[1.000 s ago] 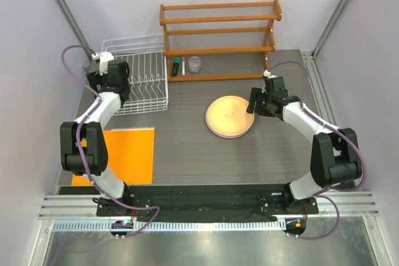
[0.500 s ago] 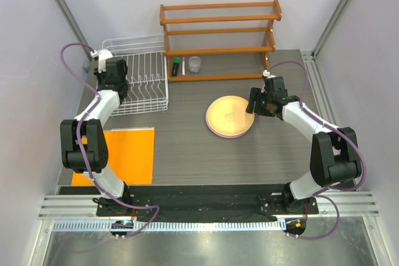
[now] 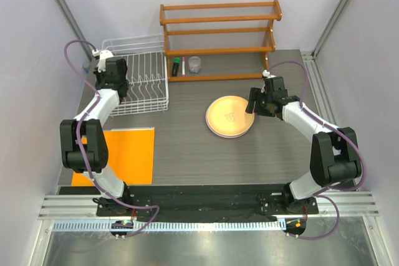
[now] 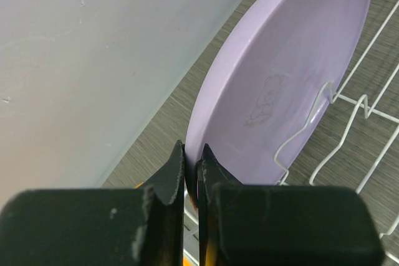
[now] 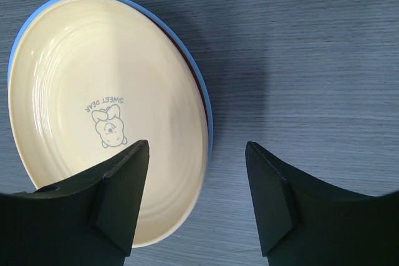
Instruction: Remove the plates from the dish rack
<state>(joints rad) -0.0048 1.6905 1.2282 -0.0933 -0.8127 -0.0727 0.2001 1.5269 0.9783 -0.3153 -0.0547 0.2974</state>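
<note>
Left tool [image 4: 192,152] had the rim of the lavender plate [image 4: 280,73] pinched, upright in the dish rack [image 3: 146,82] far left, probably to lift it out, while right tool [image 5: 197,147] hung open beside the stacked yellow plate [image 5: 93,104].

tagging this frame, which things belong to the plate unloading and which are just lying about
Job: lavender plate, rack, stacked plates, left gripper, right gripper.
Lying about: wooden shelf, orange sheet, pens, cup.
</note>
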